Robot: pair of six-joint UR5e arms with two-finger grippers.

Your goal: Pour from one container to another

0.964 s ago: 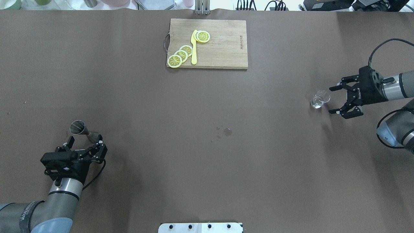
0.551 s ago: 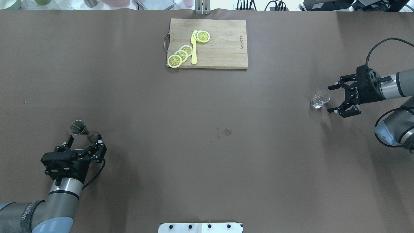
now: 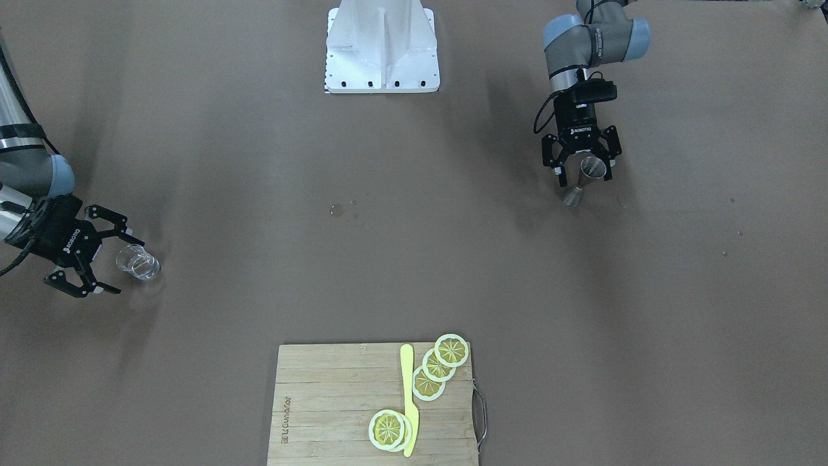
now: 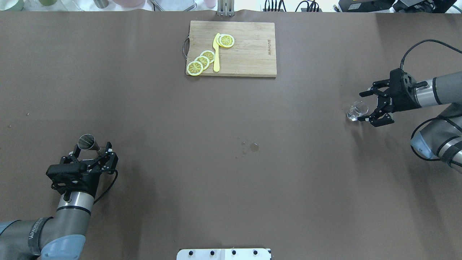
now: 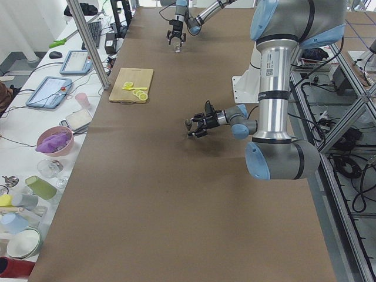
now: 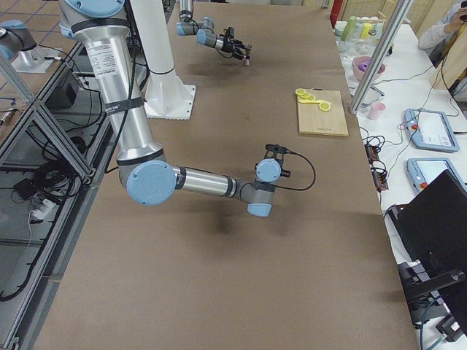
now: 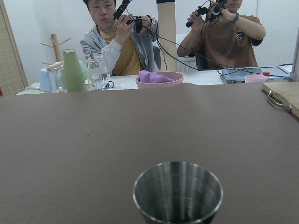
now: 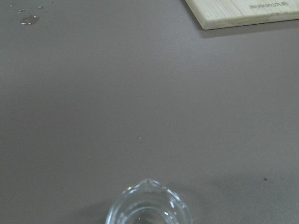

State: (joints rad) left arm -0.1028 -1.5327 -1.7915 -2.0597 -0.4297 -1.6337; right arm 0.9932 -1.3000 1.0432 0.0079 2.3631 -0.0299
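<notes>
The grey steel jigger (image 4: pixel 87 142) stands upright at the table's near left, and its open rim (image 7: pixel 177 191) fills the bottom of the left wrist view. My left gripper (image 4: pixel 92 148) is open, one finger on either side of the jigger's waist. It shows the same way in the front view, the left gripper (image 3: pixel 582 172) around the jigger (image 3: pixel 584 178). The clear glass cup (image 4: pixel 357 110) stands at the right, holding a little clear liquid. My right gripper (image 4: pixel 365 106) is open, its fingertips flanking the cup (image 3: pixel 137 263), which sits low in the right wrist view (image 8: pixel 148 207).
A wooden cutting board (image 4: pixel 249 50) lies at the far middle with lemon slices (image 4: pixel 202 60) and a yellow knife (image 4: pixel 216 54). Small wet spots (image 4: pixel 254 146) mark the table's middle. The white robot base (image 4: pixel 223 254) is at the near edge. Operators sit beyond the far edge.
My left gripper has moved forward, so its open fingers now flank the jigger. My right gripper has moved toward the cup, bringing it between the fingertips. Neither container has moved.
</notes>
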